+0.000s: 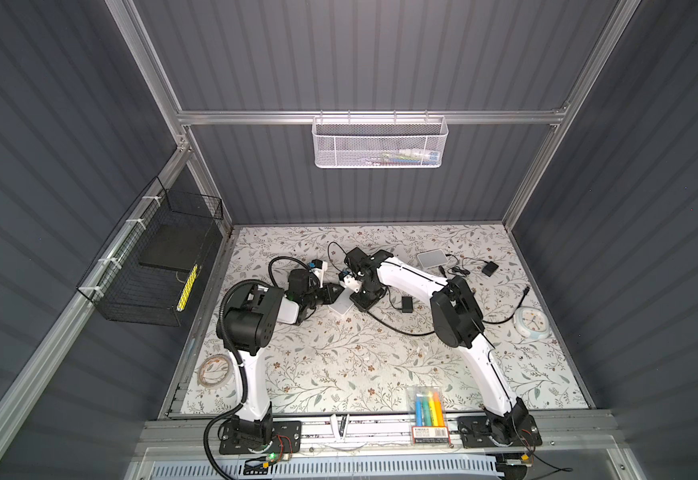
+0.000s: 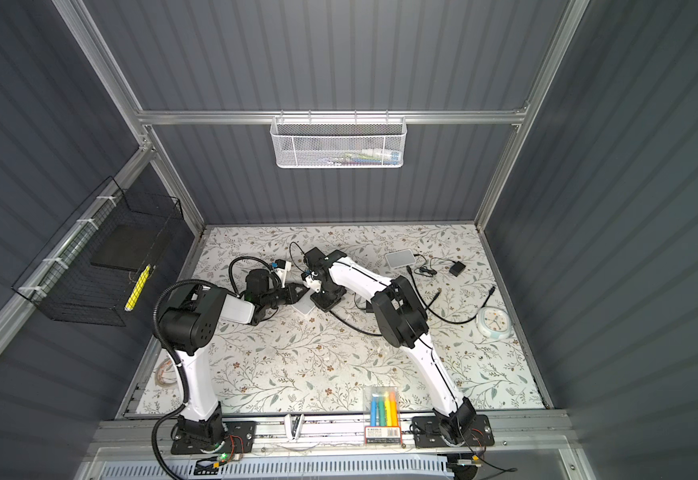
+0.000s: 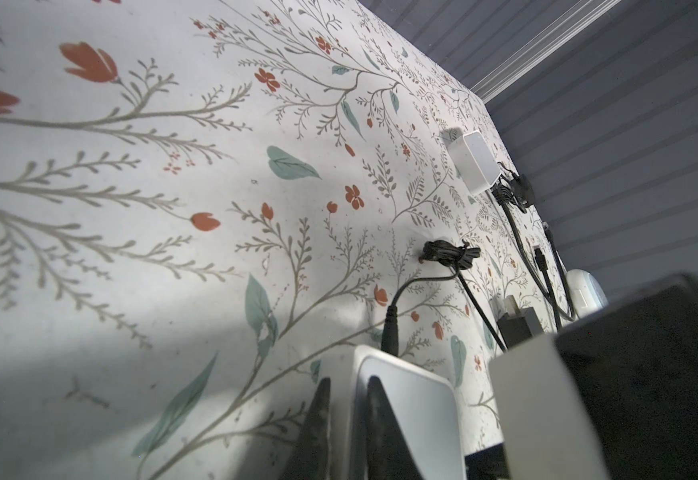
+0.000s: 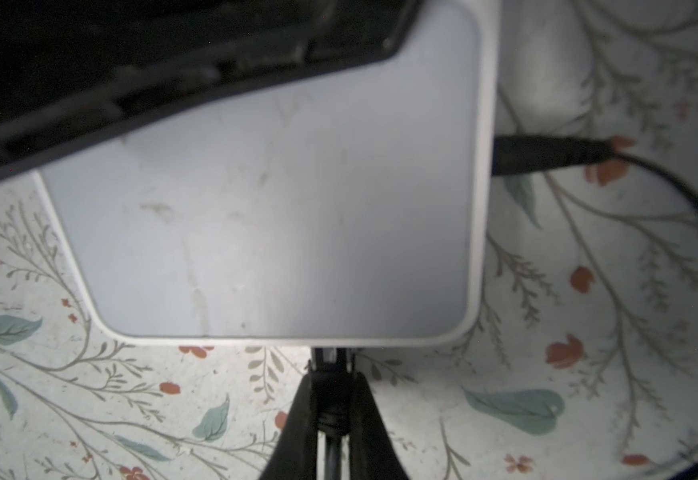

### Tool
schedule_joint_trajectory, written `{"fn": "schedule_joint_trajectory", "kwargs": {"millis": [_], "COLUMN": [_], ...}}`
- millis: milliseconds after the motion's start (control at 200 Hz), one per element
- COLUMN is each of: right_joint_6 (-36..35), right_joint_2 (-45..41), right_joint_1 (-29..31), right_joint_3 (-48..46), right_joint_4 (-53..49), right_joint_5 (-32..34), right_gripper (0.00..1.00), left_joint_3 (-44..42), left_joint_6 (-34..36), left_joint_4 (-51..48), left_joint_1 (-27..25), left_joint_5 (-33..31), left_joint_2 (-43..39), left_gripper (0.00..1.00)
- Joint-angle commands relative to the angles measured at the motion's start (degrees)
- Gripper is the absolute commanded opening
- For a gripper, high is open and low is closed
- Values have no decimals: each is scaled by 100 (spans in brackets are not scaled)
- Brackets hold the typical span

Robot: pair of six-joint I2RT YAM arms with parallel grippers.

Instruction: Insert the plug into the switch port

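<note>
Highlighter pack [image 1: 428, 405]: clear case of blue, green, yellow and orange markers. It lies at the near edge of the table [image 1: 339, 365], closer to the right arm's base.
Tape roll [image 1: 214, 371]: lies flat in the near left corner, beside the left arm.
Clock [image 1: 531, 322]: round, pale face with a blue rim. It lies on the right side of the table, well apart from both grippers.
Switch [image 4: 276, 228]: white, rounded box in mid-table between the two grippers. Both top views show it partly under them [image 1: 345, 306] [image 2: 303, 308].
Left gripper [image 3: 349, 388]: clenched on the switch's rim. One of its fingers [image 3: 380, 424] lies on the top face and the other against the underside.
Right gripper [image 4: 333, 386]: grasps the plug, pinched tight between both black fingers. It reaches across to the switch from the right [image 1: 361, 297].
Plug [image 4: 330, 359]: small and dark, held in line with the switch's side wall with its tip touching that wall. How deep it sits cannot be told.
Plug cable [image 4: 332, 457]: black, runs back between the right gripper's fingers.
Power lead [image 4: 546, 153]: black barrel connector entering another side of the switch. The left wrist view also shows it [image 3: 390, 328].
Black adapter [image 1: 407, 304]: lies on the table just right of the right gripper.
Second white box [image 1: 432, 258]: lies farther back on the right, with black leads at its side.
Small black block [image 1: 489, 269]: lies near the second white box, on its right.
Black wire basket [image 1: 152, 266]: hangs on the left wall and holds a dark slab.
White mesh basket [image 1: 380, 143]: hangs on the back rail, farthest away.
</note>
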Motion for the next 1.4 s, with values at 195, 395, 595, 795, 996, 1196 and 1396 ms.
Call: {"fn": "schedule_joint_trajectory", "kwargs": {"millis": [195,395,595,795,996,1196,1396], "right_joint_6": [138,100,-12,79,158,153,748], "right_joint_2": [21,28,-367,-784,-1049,-804,149], "right_joint_1": [56,53,54,39,32,33,-14], "right_joint_3": [772,765,-198,-1429,-2160,-2154,-522], "right_joint_4": [2566,2464,2737,3501,4122,4495,3794], "right_joint_5": [-101,-102,50,109,110,152,598], "right_gripper": [0,0,0,0,4,6,13], "left_joint_3": [-559,-530,-294,-142,134,132,-163], "left_joint_6": [-88,-95,-43,64,167,156,253], "left_joint_4": [-1965,-2022,-2436,-3012,-3840,-4356,-4823], "left_joint_1": [-585,-581,-311,480,894,918,918], "left_joint_5": [795,768,579,106,-816,-1670,-2238], "left_joint_2": [647,591,191,-704,-1581,-2567,-3513], "left_gripper": [16,16,29,49,57,59,60]}}
